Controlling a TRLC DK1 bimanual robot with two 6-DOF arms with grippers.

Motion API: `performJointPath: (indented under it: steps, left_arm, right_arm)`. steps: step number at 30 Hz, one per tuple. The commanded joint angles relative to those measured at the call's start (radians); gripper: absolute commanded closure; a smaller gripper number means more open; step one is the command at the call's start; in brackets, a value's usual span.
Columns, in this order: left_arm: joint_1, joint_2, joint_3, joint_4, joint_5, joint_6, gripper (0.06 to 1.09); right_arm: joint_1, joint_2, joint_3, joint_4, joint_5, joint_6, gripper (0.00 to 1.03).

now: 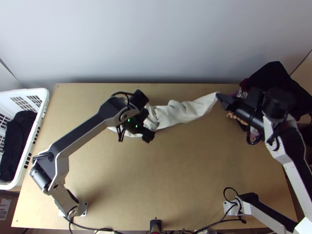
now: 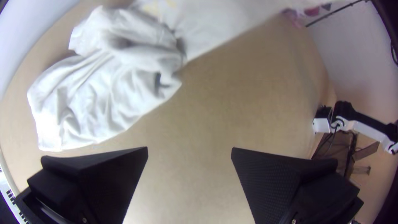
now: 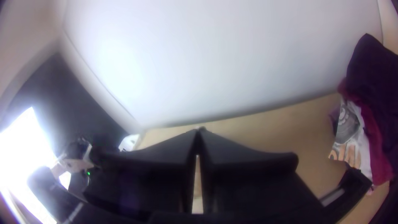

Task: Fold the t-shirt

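The white t-shirt lies bunched at the back middle of the table, one end drawn out toward the right. Over its left part hangs my left gripper. In the left wrist view the fingers of my left gripper stand wide apart above bare wood, beside the crumpled shirt. At the shirt's drawn-out right end is my right gripper, its tips on the cloth's corner. The right wrist view has my right gripper with both fingertips pressed together.
A white basket with dark cloth stands at the left edge. A pile of dark and coloured clothes lies at the table's back right, close by the right arm. Bare wood stretches in front of the shirt.
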Motion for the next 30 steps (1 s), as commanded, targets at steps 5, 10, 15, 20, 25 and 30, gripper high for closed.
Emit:
performJointPath:
  steps: [5,10,15,20,25,30]
  left_arm:
    - [0.072,-0.132,-0.357,0.224,0.005,-0.004,0.11]
    - [0.152,-0.17,-0.491,0.524,-0.076,-0.061,0.11]
    - [0.141,-0.178,-0.598,0.813,-0.137,0.024,0.11]
    - [0.124,-0.103,-0.61,0.9,-0.137,0.194,0.11]
    - [0.103,-0.02,-0.583,0.883,-0.137,0.315,0.11]
    - [0.112,0.049,-0.552,0.854,-0.139,0.377,0.37]
  right_arm:
    - [0.022,0.022,0.129,-0.031,0.027,0.028,1.0]
    - [0.024,0.02,0.112,-0.039,0.027,0.03,1.0]
    - [0.025,0.02,0.103,-0.054,0.021,0.036,1.0]
    - [0.028,0.022,0.092,-0.073,0.021,0.028,1.0]
    - [0.028,0.023,0.091,-0.084,0.021,0.028,1.0]
    - [0.025,0.029,0.108,-0.096,0.021,0.028,1.0]
